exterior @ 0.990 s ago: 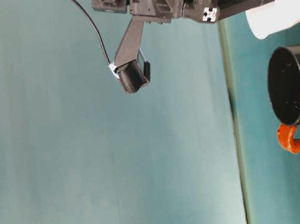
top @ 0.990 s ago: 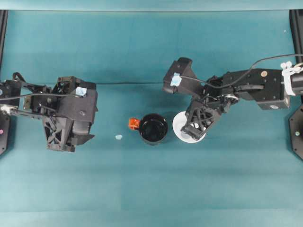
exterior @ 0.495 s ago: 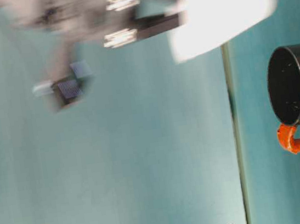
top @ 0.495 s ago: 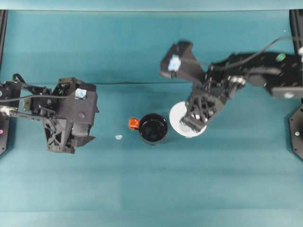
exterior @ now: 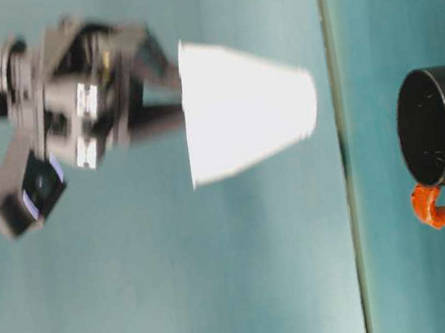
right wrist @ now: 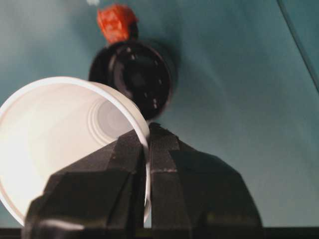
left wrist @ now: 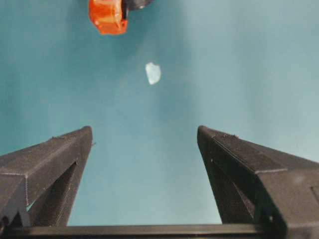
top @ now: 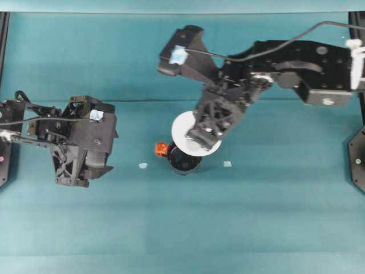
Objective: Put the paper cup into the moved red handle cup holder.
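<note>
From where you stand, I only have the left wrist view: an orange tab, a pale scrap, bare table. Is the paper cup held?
Observer: Yes. The right end effector is shut on the paper cup, pinching its rim wall.
Operator: Is it off the table?
Observer: In the table-level view the paper cup hangs clear above the table, base pointing down toward it.
Operator: Is it over the holder?
Observer: From overhead its rim overlaps the red handle cup holder at the far edge, not centred.
Operator: And my left end effector?
Observer: The left end effector sits apart, well left of the holder.
</note>
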Robot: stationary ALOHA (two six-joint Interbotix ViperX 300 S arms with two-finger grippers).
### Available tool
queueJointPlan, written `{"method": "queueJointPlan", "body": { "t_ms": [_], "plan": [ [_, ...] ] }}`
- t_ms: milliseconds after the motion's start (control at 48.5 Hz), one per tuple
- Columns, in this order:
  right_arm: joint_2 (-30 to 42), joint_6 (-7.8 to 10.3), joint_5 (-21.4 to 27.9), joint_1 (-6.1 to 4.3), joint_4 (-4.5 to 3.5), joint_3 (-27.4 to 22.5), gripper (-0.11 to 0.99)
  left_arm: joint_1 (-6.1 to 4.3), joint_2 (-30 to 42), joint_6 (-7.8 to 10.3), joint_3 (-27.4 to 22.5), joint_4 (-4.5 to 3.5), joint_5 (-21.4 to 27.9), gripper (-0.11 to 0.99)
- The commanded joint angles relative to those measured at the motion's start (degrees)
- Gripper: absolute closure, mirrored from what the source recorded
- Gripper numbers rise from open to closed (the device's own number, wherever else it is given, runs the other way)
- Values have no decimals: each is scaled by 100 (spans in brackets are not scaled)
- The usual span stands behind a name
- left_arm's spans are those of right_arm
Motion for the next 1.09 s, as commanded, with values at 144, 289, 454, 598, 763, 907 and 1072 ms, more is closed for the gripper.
{"method": "queueJointPlan", "body": {
  "t_ms": [144, 289, 454, 598, 763, 907, 1072],
  "plan": [
    [281, 35, -431, 70, -9, -193, 98, -18, -62, -9, -44, 9, -35, -6],
    [563, 18, -562, 79, 0, -167, 98, -18, -62, -9, -35, 18, -35, -6],
    [809, 9, -606, 70, -97, -35, 98, -26, -53, -9, -35, 18, -35, -6],
    [888, 35, -853, 53, -211, 185, 98, -53, -62, -9, -44, 18, -35, -6],
    [896, 79, -1274, 53, -202, 457, 98, -62, -62, -9, -44, 18, -44, -5],
    [905, 97, -1433, 105, -185, 615, 98, -62, -62, -9, -35, 18, -35, -4],
    [940, 105, -1441, 123, -193, 659, 98, -62, -62, -9, -35, 18, -44, -3]
  ]
}}
